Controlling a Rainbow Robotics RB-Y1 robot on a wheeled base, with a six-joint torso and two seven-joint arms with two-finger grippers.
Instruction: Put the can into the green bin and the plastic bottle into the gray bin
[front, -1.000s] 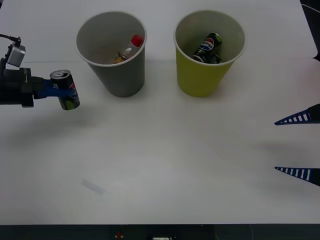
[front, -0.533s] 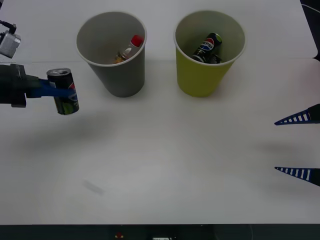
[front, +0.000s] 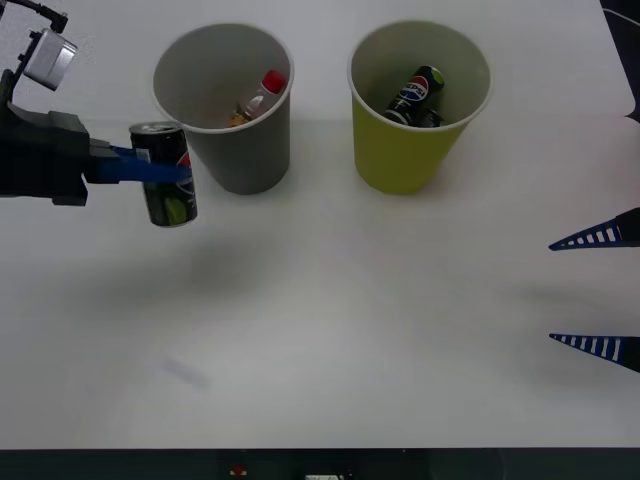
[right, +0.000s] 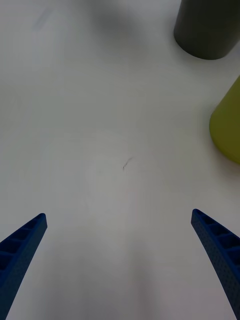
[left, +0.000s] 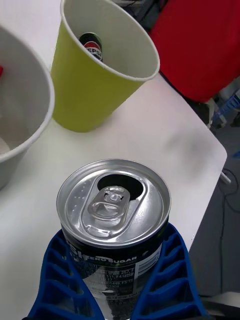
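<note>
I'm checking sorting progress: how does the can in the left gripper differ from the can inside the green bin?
The held can stands upright, clamped in the left gripper beside the gray bin; the binned can leans tilted inside the green bin. The held can hangs above the table, outside any bin; the binned can is already sorted. The held can's top is opened, seen in the left wrist view; the binned can's top is hidden. Both are slim and black.

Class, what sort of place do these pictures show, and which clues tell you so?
Probably a robot test lab, not a home: a bare white table, two oversized cup-shaped bins, gray and green, and a blue-fingered left tool holding a can.
</note>
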